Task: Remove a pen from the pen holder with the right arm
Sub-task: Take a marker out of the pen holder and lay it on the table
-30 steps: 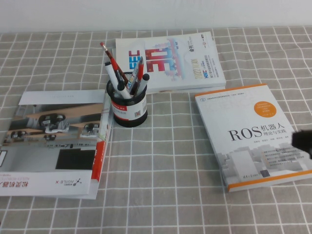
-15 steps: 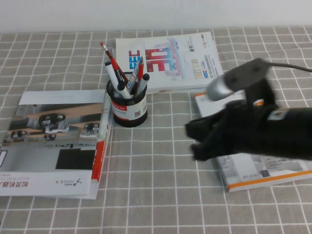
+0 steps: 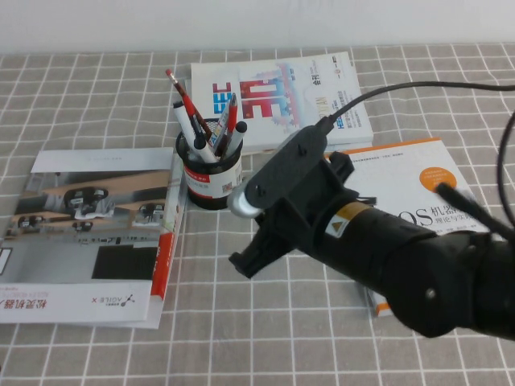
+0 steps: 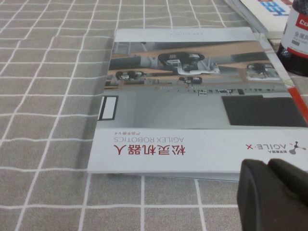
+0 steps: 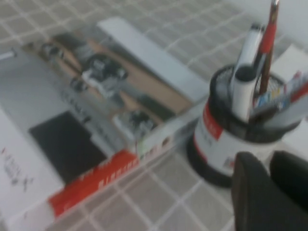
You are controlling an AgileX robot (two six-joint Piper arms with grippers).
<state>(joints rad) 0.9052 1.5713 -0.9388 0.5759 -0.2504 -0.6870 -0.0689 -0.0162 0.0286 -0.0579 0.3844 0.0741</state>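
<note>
Over the checked cloth (image 3: pixel 241 338), just in front of the black pen holder (image 3: pixel 211 183), hangs the right gripper (image 3: pixel 244 263). Its jaws are open only a crack and hold nothing. All the pens (image 3: pixel 199 121) stand in the holder, right beside the grey booklet (image 4: pixel 192 120). Near that booklet's edge, the left gripper (image 4: pixel 268 166) has its jaws pressed together, empty.
</note>
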